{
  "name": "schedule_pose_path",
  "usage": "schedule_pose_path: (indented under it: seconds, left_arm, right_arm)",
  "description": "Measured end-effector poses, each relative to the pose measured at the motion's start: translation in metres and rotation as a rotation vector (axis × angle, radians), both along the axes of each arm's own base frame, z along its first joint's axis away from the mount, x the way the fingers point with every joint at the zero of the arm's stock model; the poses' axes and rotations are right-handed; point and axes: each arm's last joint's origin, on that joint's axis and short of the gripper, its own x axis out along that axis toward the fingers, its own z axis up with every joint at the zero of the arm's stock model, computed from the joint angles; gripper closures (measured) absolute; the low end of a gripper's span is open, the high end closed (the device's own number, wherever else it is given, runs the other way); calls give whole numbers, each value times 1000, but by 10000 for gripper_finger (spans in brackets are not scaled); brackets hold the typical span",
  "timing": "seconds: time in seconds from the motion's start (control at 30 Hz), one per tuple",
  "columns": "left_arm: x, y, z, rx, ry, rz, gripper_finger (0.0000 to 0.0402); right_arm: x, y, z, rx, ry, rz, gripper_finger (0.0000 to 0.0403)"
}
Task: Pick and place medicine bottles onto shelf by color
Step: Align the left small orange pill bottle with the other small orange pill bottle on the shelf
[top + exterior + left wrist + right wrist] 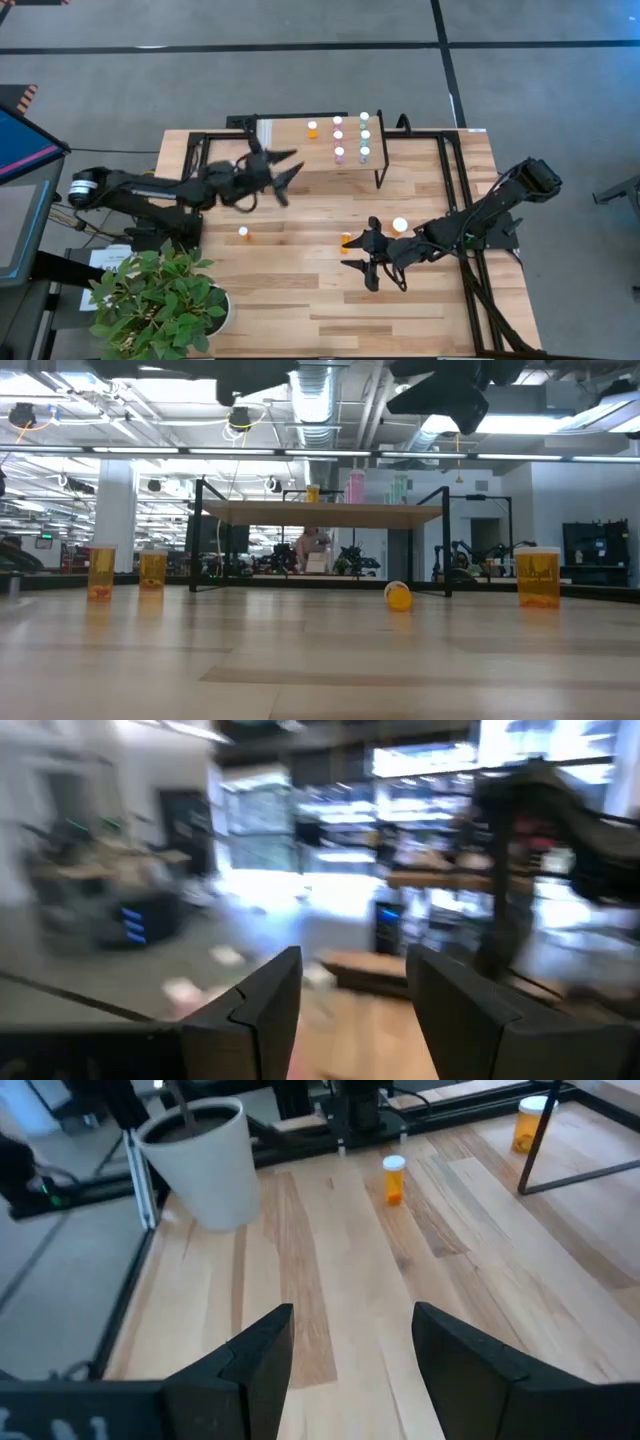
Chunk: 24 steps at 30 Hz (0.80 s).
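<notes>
Tabletop (300,300): orange bottle (394,1180) well beyond right fingers (250,1360), apart, empty; left fingers (270,1010) seemingly likewise.

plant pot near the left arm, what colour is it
White. The pot shows best in the right wrist view, standing at the table's edge.

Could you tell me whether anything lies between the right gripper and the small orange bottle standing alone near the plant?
Nothing: in the right wrist view, only bare tabletop stretches from the open right gripper to the orange bottle.
</notes>
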Motion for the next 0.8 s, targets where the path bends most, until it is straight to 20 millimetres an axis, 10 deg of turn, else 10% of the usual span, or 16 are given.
schedule_pose_path:
  seconds: [0.4,0.8]
  left_arm:
    - [-53,-53,-55,-189,356,-292,230]
    - [-91,-51,-81,-391,799,-144,175]
  right_arm:
    - [0,0,0,10,-1,-7,179]
    - [2,-4,0,9,-1,-22,179]
